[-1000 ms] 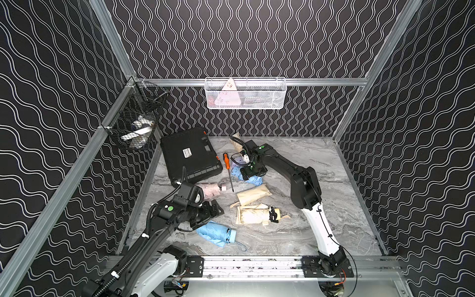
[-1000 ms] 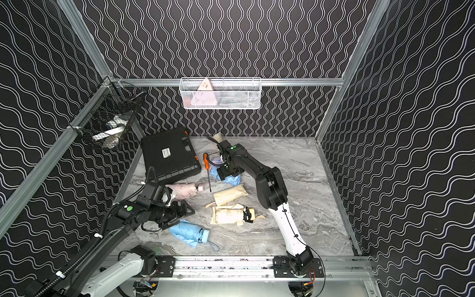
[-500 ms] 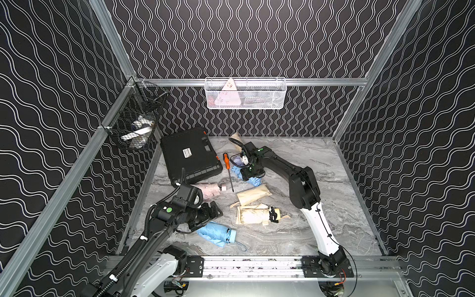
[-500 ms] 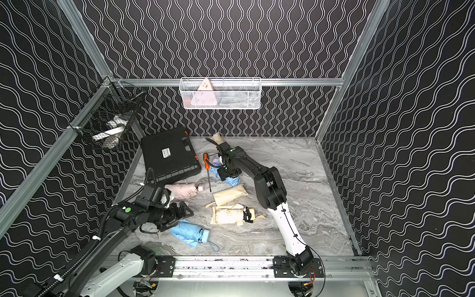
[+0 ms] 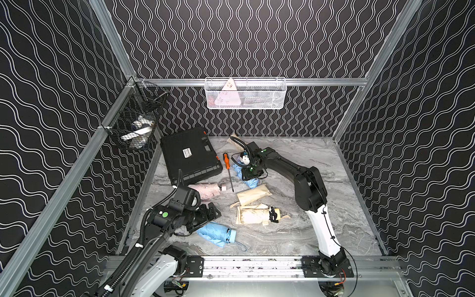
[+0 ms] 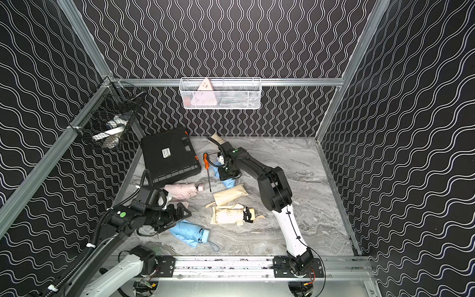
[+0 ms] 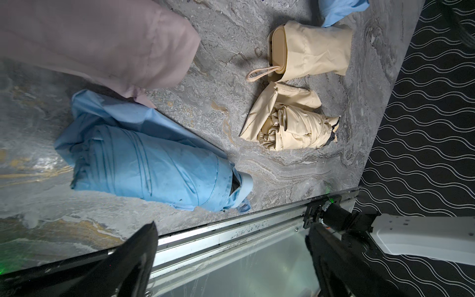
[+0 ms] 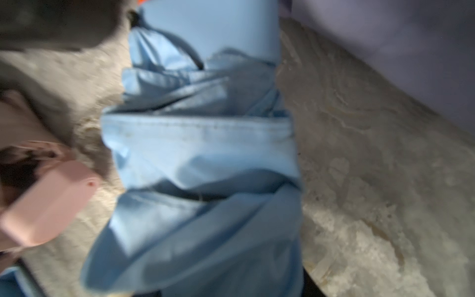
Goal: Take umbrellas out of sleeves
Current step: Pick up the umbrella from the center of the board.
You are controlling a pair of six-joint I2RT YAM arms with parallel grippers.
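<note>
My right gripper (image 5: 248, 174) reaches to the back centre and grips a light blue umbrella still in its sleeve (image 5: 250, 182). In the right wrist view the smooth handle (image 8: 210, 25) sticks out of the sleeve's hem (image 8: 198, 128), and my jaws hug the sleeve end (image 8: 205, 244). My left gripper (image 5: 209, 213) hangs open just above a bare light blue umbrella (image 5: 218, 233) (image 7: 154, 167), holding nothing; its fingers (image 7: 138, 254) are dark and wide apart. A pink umbrella (image 5: 205, 190) lies behind it. A cream umbrella in its sleeve (image 5: 253, 195) and a bare cream one (image 5: 253, 216) lie mid-table.
A black hard case (image 5: 191, 155) and an orange-handled screwdriver (image 5: 227, 167) lie at the back left. Lilac fabric (image 8: 385, 38) sits close beside the right gripper. A black wire basket (image 5: 133, 126) hangs on the left wall and a white one (image 5: 245, 93) on the back wall.
The right gripper's jaws have closed in on the light blue sleeve. The left arm has shifted slightly toward the front, its gripper still open.
</note>
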